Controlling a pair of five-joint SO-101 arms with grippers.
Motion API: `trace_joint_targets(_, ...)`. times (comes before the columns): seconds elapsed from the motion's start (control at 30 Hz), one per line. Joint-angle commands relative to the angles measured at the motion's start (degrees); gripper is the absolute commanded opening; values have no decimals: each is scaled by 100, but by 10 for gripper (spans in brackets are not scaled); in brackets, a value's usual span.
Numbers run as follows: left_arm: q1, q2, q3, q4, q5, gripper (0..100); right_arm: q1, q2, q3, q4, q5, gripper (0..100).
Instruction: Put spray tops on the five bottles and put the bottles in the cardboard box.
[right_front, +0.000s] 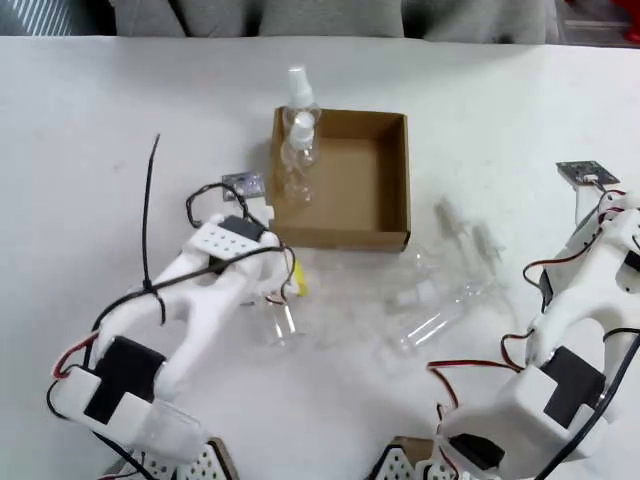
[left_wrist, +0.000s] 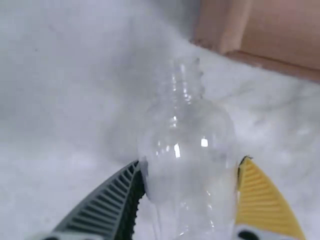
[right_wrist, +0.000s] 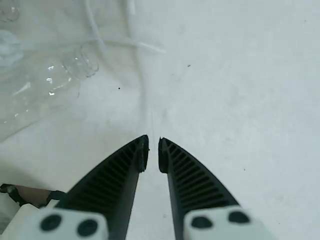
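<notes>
While the cardboard box (right_front: 350, 190) holds two spray-topped bottles (right_front: 298, 150), the left gripper (left_wrist: 190, 167) clamps an uncapped bottle (left_wrist: 187, 145) neck-outward; the right gripper (right_wrist: 152, 150) sits closed, empty.

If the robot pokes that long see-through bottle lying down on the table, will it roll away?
Probably: the bottle is round and lies on its side on the smooth table, so a nudge likely rolls it. It looks empty and clear, so probably light.

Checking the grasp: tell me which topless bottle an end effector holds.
The bottle lying on its side near the cardboard box, clamped in the left end effector; the other topless bottles also lie on their sides.
</notes>
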Motion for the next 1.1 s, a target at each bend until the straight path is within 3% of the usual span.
trace_joint_targets(0.0, -13, -31, -193, 9, 0, 273, -84, -40, -79, -57, -44, 17)
trace_joint_targets(0.1, -57, -31, -202, 352, -176, 161, -110, -40, -79, -57, -44, 17)
trace_joint_targets(0.2, -215, -31, -202, 607, -1125, 8, -92, -40, -79, -48, -44, 17)
trace_joint_targets(0.27, -426, -40, -202, 905, -1864, 50, -75, -40, -79, -48, -44, 17)
trace_joint_targets(0.47, -936, -242, 123, 1327, -3763, 20, -110, -48, 35, -48, -44, 17)
trace_joint_targets(0.7, -919, -1982, 1644, 114, -3833, 20, -171, -48, 70, -48, -53, 17)
trace_joint_targets(0.8, -927, -2422, 1960, -26, -3833, 27, -171, -48, 70, -48, -53, 17)
trace_joint_targets(1.07, -1191, -1886, 1538, 308, -3824, 273, -136, -48, 79, -31, -53, 17)
